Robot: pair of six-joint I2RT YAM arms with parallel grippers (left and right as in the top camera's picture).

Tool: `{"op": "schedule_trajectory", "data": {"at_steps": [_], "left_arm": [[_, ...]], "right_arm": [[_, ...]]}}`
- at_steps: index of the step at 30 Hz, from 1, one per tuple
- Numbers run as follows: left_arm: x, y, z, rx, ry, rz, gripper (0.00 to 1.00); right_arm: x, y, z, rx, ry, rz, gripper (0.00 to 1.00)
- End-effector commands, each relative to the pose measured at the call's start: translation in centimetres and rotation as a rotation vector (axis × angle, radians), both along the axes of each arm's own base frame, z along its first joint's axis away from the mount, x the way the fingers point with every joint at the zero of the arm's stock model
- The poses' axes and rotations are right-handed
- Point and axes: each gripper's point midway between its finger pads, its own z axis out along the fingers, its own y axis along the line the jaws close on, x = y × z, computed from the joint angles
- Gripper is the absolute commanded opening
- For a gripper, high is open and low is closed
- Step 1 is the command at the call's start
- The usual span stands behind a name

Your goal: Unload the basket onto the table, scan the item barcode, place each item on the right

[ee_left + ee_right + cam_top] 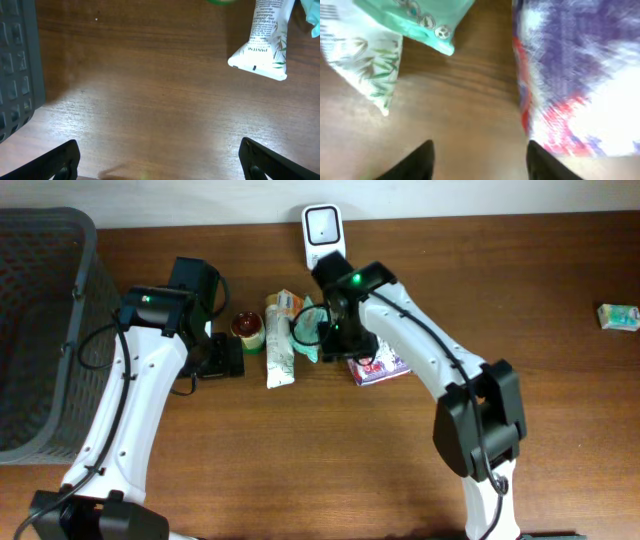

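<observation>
The white barcode scanner [322, 227] stands at the table's back edge. In front of it lie a purple-and-red packet [380, 367] [570, 75], a teal packet [305, 330] [415, 20] and a white tube [282, 345] [360, 60] [262, 45]. My right gripper [340, 345] [480, 150] hangs open over bare wood between the teal packet and the purple packet, whose edge lies just beside its right finger; nothing is between the fingers. My left gripper [220, 358] [159, 150] is wide open over bare table, left of the tube.
A small red-lidded jar [247, 327] sits left of the tube. A dark mesh basket [40, 330] [17, 75] fills the left side. One more small packet [618, 317] lies at the far right edge.
</observation>
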Motion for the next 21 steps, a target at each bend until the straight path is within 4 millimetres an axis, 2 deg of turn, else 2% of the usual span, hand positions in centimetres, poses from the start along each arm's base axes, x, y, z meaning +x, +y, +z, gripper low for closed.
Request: {"op": "schedule_trajectory", "data": {"at_steps": [1,2,6,9,10,13,15,16,18,19,20,21], "left_arm": [[-0.2,0.2,0.3,0.004,-0.012,0.013,0.99],[-0.2,0.2,0.3,0.004,-0.012,0.013,0.99],[-0.2,0.2,0.3,0.004,-0.012,0.013,0.99],[-0.2,0.2,0.3,0.004,-0.012,0.013,0.99],[-0.2,0.2,0.3,0.004,-0.012,0.013,0.99],[-0.2,0.2,0.3,0.004,-0.012,0.013,0.99],[-0.2,0.2,0.3,0.004,-0.012,0.013,0.99],[-0.2,0.2,0.3,0.004,-0.012,0.013,0.99],[-0.2,0.2,0.3,0.004,-0.012,0.013,0.99],[-0.2,0.2,0.3,0.004,-0.012,0.013,0.99],[-0.2,0.2,0.3,0.004,-0.012,0.013,0.99],[-0.2,0.2,0.3,0.004,-0.012,0.013,0.99]], "right_arm": [[1.5,-2.7,4.0,-0.131,-0.145,0.002,0.85],[1.5,-3.9,3.9,-0.182,-0.143,-0.006,1.00],[2.4,-8.8,3.8,-0.180,-0.076,-0.122,0.99],[2.6,-11.5,3.8,-0.006,0.020,-0.157,0.99],[2.5,-12.7,3.8,0.068,0.052,-0.150,0.99],[1.1,-17.8,2.9,0.086,0.154,-0.262,0.99],[0.3,-18.2,2.3,0.145,0.208,-0.304,0.99],[-0.3,-17.7,1.8,0.204,0.252,-0.325,0.99],[-1.0,-16.2,1.1,0.288,0.299,-0.333,0.99],[-1.3,-14.7,0.4,0.353,0.322,-0.327,0.99],[-1.6,-13.4,0.0,0.409,0.339,-0.322,0.98],[-1.7,-12.8,-0.5,0.428,0.348,-0.327,0.91]]}}
